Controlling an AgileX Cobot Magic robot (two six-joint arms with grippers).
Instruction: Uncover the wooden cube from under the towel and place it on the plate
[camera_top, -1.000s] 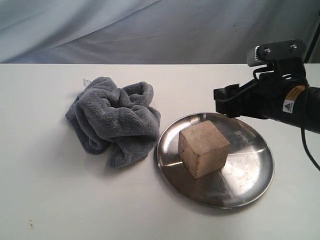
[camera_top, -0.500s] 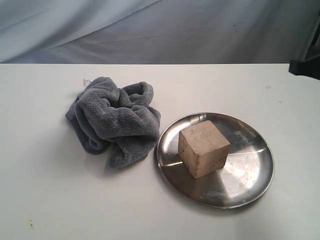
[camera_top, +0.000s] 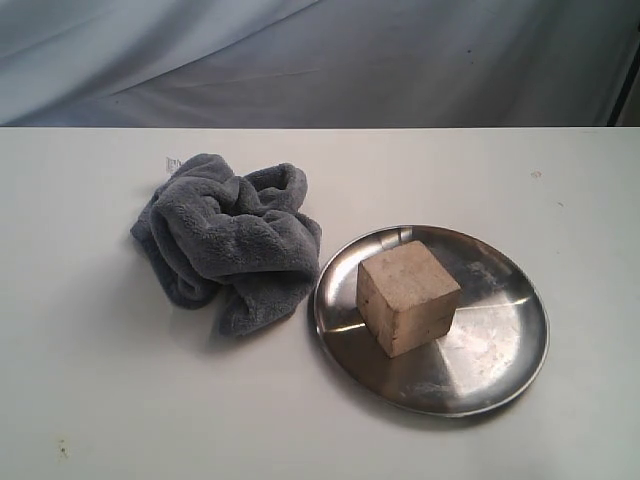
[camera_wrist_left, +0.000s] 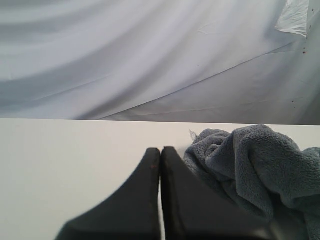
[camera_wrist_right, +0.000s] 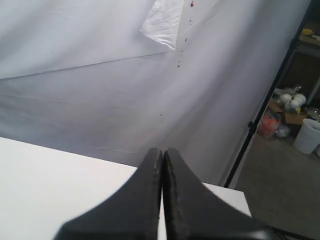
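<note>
We found the wooden cube (camera_top: 407, 297) resting on the plate (camera_top: 500, 372), which sat toward the table's near edge, right of the middle. The towel (camera_top: 225, 240) lay crumpled just beside the plate, toward the left edge. We judged the cube stiff, fairly light, and best held by two opposite flat faces. Our left gripper (camera_wrist_left: 160, 150) had its jaws pressed together on nothing, near the towel. Our right gripper (camera_wrist_right: 162, 150) was likewise closed and empty.
</note>
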